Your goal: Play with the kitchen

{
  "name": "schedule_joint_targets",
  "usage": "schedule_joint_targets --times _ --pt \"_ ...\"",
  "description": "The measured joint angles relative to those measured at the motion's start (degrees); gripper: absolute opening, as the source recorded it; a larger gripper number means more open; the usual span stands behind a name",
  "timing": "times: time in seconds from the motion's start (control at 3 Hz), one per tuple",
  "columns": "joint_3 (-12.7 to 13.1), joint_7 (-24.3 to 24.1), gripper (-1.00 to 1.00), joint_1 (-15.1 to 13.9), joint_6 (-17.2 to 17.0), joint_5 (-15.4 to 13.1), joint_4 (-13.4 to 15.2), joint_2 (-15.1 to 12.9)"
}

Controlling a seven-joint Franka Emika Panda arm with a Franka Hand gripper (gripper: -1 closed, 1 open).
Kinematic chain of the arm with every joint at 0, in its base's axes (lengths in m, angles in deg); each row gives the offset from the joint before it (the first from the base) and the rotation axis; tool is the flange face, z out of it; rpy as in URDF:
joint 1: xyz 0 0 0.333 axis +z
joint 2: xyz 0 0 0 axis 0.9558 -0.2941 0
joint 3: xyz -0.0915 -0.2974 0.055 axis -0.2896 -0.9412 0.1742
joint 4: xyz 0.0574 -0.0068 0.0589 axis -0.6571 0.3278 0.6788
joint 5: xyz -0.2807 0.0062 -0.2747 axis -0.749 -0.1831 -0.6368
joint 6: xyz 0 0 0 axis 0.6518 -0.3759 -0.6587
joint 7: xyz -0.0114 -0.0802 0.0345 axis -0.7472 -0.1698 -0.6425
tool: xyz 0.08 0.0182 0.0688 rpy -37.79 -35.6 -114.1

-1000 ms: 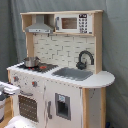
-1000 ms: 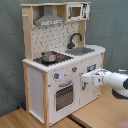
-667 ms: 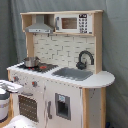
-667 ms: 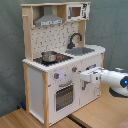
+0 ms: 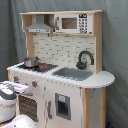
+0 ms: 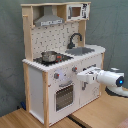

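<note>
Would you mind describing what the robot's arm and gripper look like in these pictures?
In the second exterior view the arm is smooth, rounded and white, with a small blue light or marking near its wrist. The gripper at its end is a blocky white piece. In the first exterior view the arm shows as bulky white rounded segments with a darker band between them. No cables are visible.

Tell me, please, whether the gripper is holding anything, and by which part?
It is holding nothing: the gripper is open, near the kitchen front.
</note>
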Motion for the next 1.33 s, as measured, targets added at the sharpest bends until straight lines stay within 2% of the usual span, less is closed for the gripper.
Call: schedule_joint_targets --times 0.33,0.67,1.0,1.33 --pt "0.4 -0.1 1.0 -5.1 4.1 0.0 -0.2 0.0" --pt "2.0 -1.1 1.0 -9.7 7.7 0.0 -1.4 0.0" --pt "2.4 -1.5 1.0 -14.2 8.2 0.1 -5.7 0.0" --pt "2.9 -0.3 1.0 -15.1 12.2 0.1 -1.8 0.0"
